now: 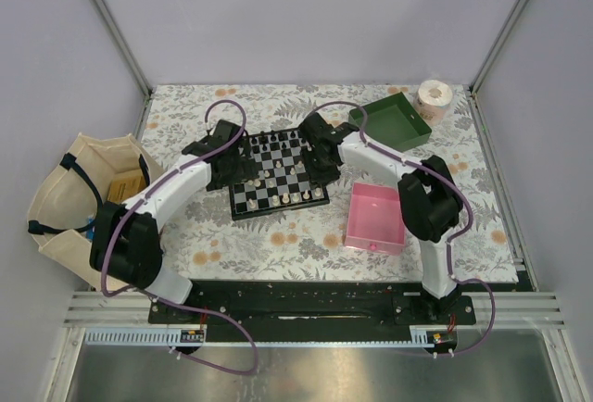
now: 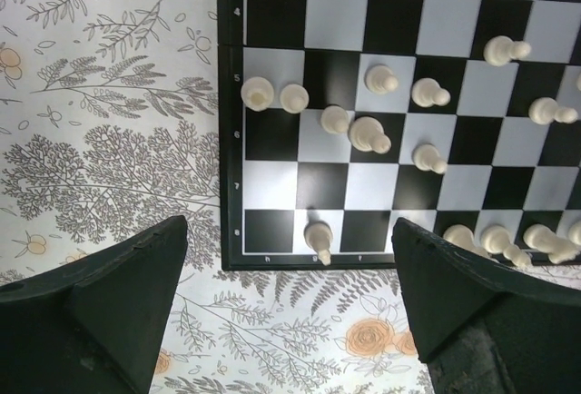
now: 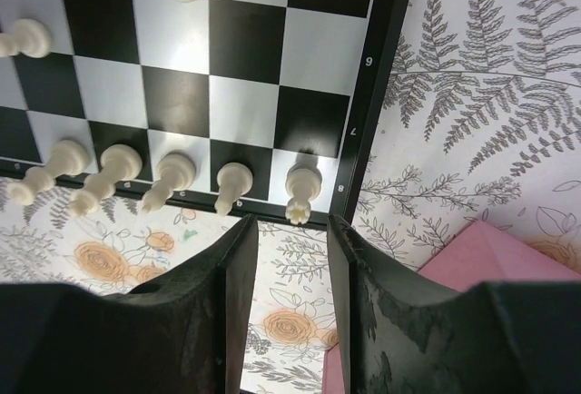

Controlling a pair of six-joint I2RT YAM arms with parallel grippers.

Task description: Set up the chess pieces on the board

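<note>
Board (image 1: pixel 278 210), mid-table beside pink tray (image 1: pixel 375 219): near rank part-filled with cream pieces (image 3: pixel 234 185), right gripper (image 3: pixel 290 221) above its corner, jaws slightly apart, empty; left gripper (image 2: pixel 289 231) wide apart, empty, at board's left edge; stray cream pieces (image 2: pixel 368 132) mid-board not yet ranked; far ranks unclear, so setup judged partway.

You have one board (image 1: pixel 237 200), one pink tray (image 1: pixel 375 219), one green tray (image 1: pixel 394 122), and five cream chess pieces (image 3: pixel 234 181) in a row just ahead of the right pincer (image 3: pixel 290 226).
</note>
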